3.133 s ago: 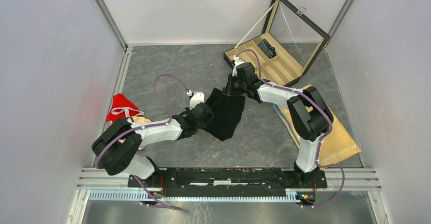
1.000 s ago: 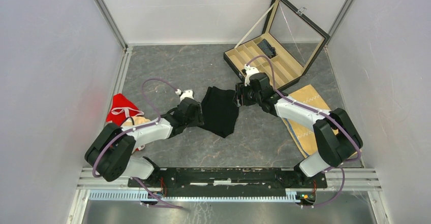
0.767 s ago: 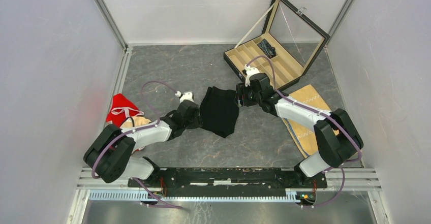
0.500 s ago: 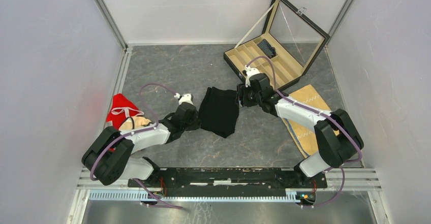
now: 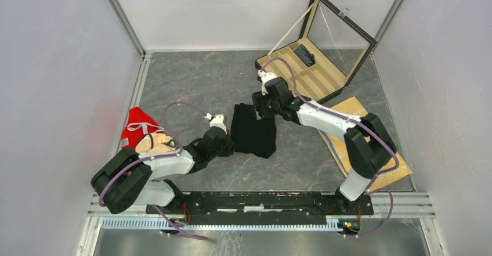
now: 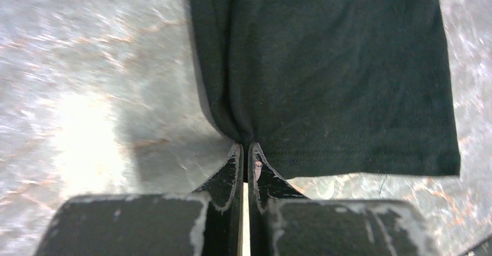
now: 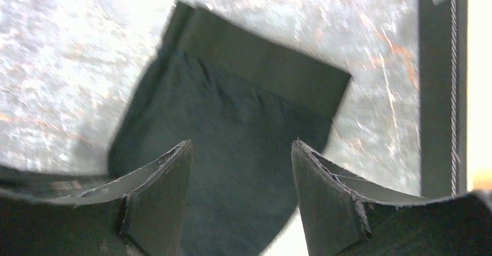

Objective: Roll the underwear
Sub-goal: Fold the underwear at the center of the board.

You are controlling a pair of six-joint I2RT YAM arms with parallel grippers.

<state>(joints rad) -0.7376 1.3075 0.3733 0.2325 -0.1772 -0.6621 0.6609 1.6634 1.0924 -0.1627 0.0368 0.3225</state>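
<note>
Top external view: we've got the black underwear (image 5: 255, 133) flat on the table (image 5: 191, 87), our left gripper (image 5: 225, 145) pinching its 8 o'clock corner, likely to start the roll, while our right gripper (image 5: 261, 106) hovers spread-jawed over its 12 o'clock edge.

The black underwear (image 6: 330, 64) fills the upper middle and right of the frame, lying flat on a grey marbled table (image 6: 87, 47). Its stitched hem runs across the lower right, with a strip of table showing below it. At the bottom centre the left gripper (image 6: 245, 148) points up the frame, its two dark fingers (image 6: 231, 172) pressed together with only a thin slit between them. Their tips pinch the cloth at its lower left corner, where creases gather and a fold runs upward along the left edge. A bright glare sits on the table at the left.
</note>
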